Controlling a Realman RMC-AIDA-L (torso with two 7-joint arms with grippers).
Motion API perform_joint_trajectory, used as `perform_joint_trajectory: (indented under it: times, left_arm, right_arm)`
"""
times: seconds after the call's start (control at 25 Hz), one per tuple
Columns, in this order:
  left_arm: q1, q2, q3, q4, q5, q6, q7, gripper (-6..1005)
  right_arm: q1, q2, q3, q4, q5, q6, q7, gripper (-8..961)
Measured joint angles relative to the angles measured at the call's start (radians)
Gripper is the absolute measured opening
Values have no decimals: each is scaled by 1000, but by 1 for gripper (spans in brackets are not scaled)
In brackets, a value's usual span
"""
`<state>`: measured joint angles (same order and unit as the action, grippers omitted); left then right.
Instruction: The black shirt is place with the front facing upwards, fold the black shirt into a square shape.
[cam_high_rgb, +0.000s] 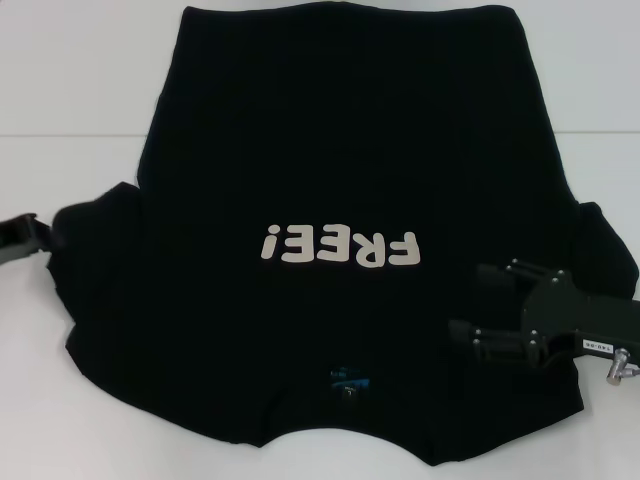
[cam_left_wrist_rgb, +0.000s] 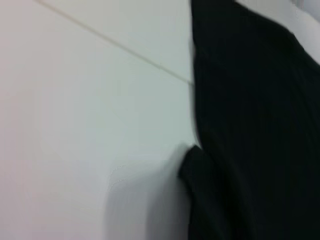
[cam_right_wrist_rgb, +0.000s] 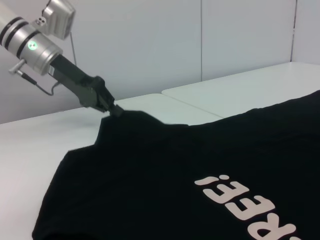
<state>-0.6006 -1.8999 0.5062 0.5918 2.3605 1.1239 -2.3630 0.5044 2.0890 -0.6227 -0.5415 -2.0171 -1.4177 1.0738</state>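
One black shirt (cam_high_rgb: 340, 150), "FREE!" upward; left gripper (cam_right_wrist_rgb: 114, 111) jaws pinching its sleeve, right gripper (cam_high_rgb: 478, 305) jaws wide.

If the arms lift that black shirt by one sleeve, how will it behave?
Probably floppy: the black shirt lies flat, and its edge peaks into a ridge where the left end effector meets the sleeve. It should drape and drag rather than lift whole. The right end effector hovers over the shirt's body.
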Motion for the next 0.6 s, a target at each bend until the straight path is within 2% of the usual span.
perform_joint_trajectory:
  times: [0.32,0.6]
  left_arm:
    - [11,18,-6,51,-2,11,-16,-1]
    - [18,20,-35,55,-4,19,-18,-2]
  right_arm:
    - [-1,0,1,0,0,0,0,884]
    - [3,2,2,0,0,2,0,882]
